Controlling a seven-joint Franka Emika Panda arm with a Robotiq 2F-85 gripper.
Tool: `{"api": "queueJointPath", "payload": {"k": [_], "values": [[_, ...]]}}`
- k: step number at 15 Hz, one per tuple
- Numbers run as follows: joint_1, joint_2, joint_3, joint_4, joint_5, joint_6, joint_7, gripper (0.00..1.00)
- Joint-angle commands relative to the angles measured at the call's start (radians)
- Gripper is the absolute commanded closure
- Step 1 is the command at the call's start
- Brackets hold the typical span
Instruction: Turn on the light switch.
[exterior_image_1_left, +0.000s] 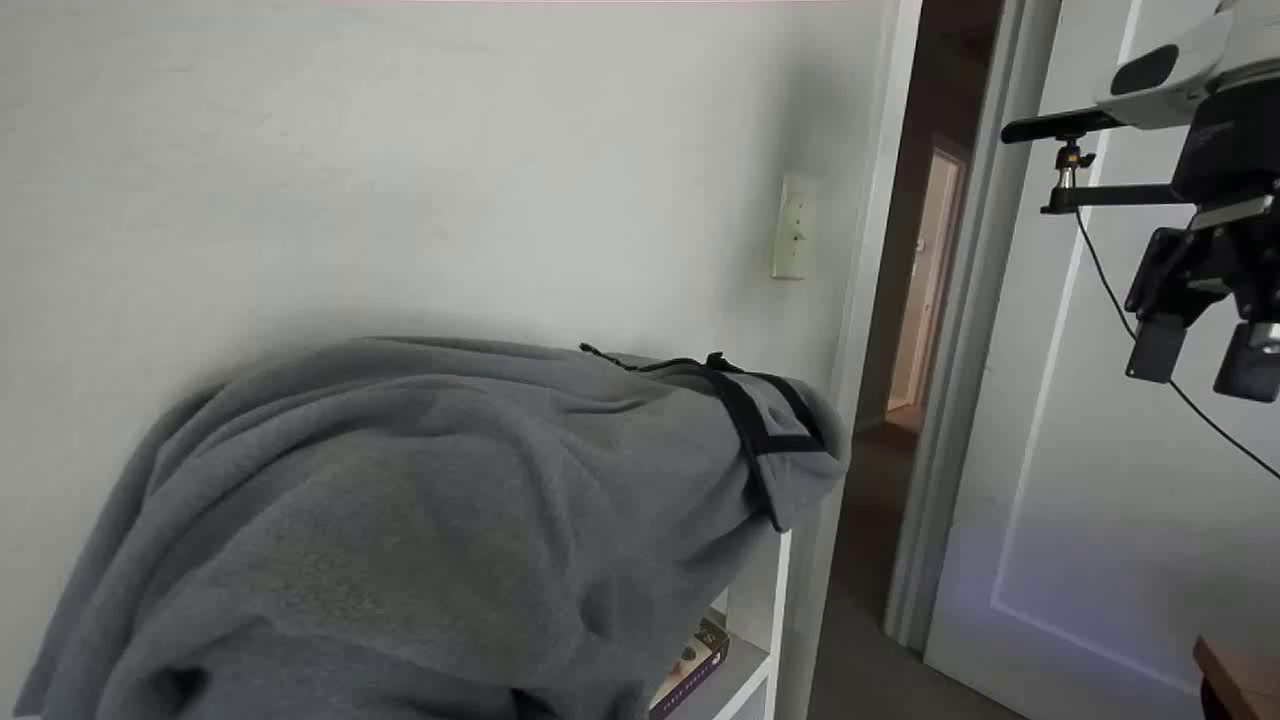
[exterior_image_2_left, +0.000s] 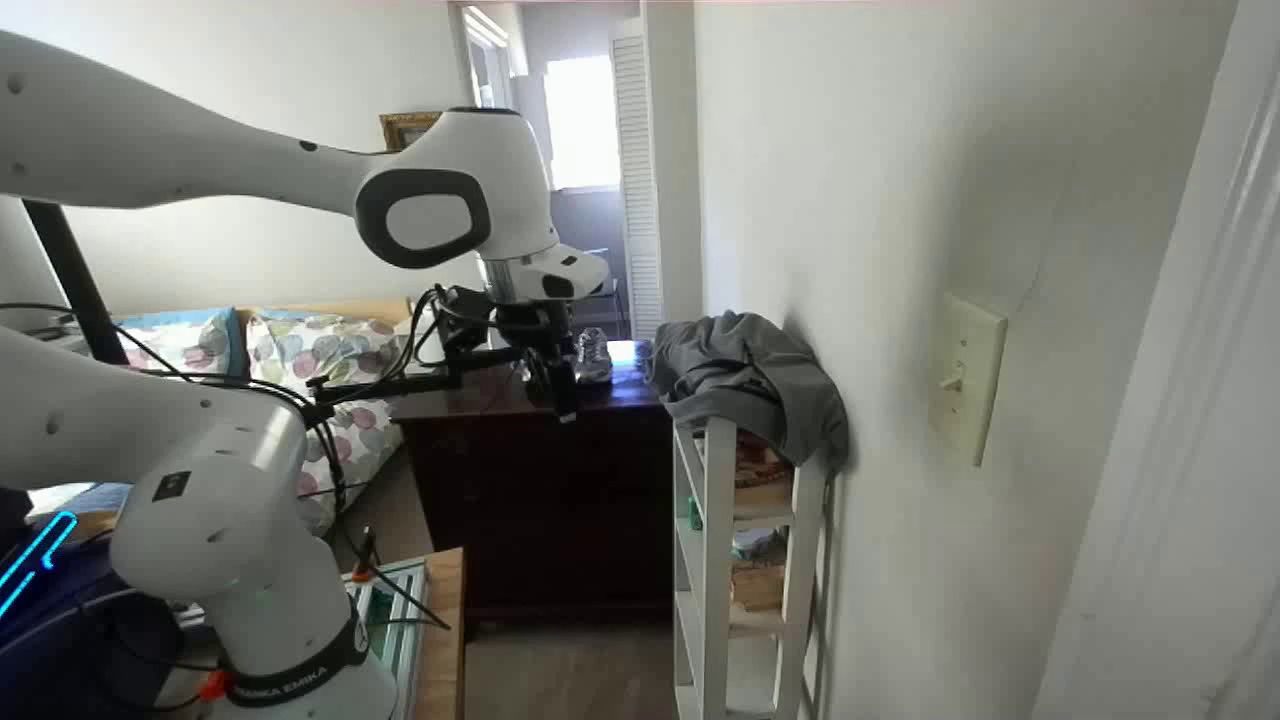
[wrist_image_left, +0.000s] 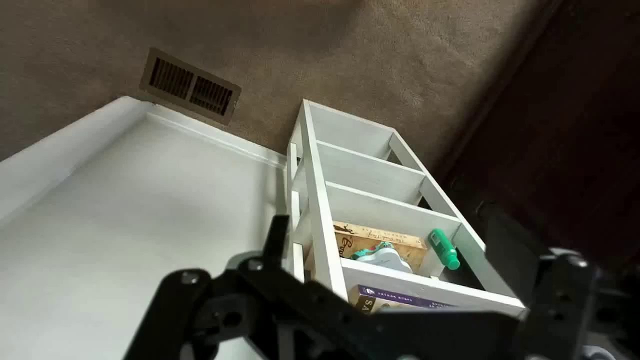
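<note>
The light switch (exterior_image_1_left: 794, 228) is a cream-white upright plate on the wall beside the door frame in an exterior view. It also shows in an exterior view (exterior_image_2_left: 970, 380), with a small toggle (exterior_image_2_left: 952, 383) sticking out at its middle. I cannot tell surely whether the toggle points up or down. My gripper (exterior_image_1_left: 1203, 358) is open and empty, pointing down in the air, well apart from the switch. It also hangs by the dresser in an exterior view (exterior_image_2_left: 563, 395). In the wrist view the gripper's fingers (wrist_image_left: 395, 242) stand wide apart; the switch is out of view there.
A grey blanket (exterior_image_1_left: 450, 520) drapes over a white shelf (exterior_image_2_left: 717, 560) against the wall below the switch. The shelf (wrist_image_left: 325, 225) holds books and a green bottle (wrist_image_left: 443, 248). A dark dresser (exterior_image_2_left: 560, 500) stands behind. A door (exterior_image_1_left: 1080, 480) and its frame (exterior_image_1_left: 860, 300) flank the switch wall.
</note>
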Motion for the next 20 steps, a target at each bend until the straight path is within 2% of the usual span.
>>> {"api": "queueJointPath", "payload": {"k": [1,4,8,16,20], "values": [[-0.004,0.0,0.003,0.002,0.003,-0.003,-0.003,0.0],[-0.004,0.0,0.003,0.002,0.003,-0.003,-0.003,0.0],[-0.104,0.02,0.047,0.002,-0.103,0.116,0.082,0.0],[-0.292,0.17,0.06,0.025,-0.238,0.492,0.199,0.0],[-0.385,0.26,0.087,0.059,-0.29,0.618,0.259,0.02]]}}
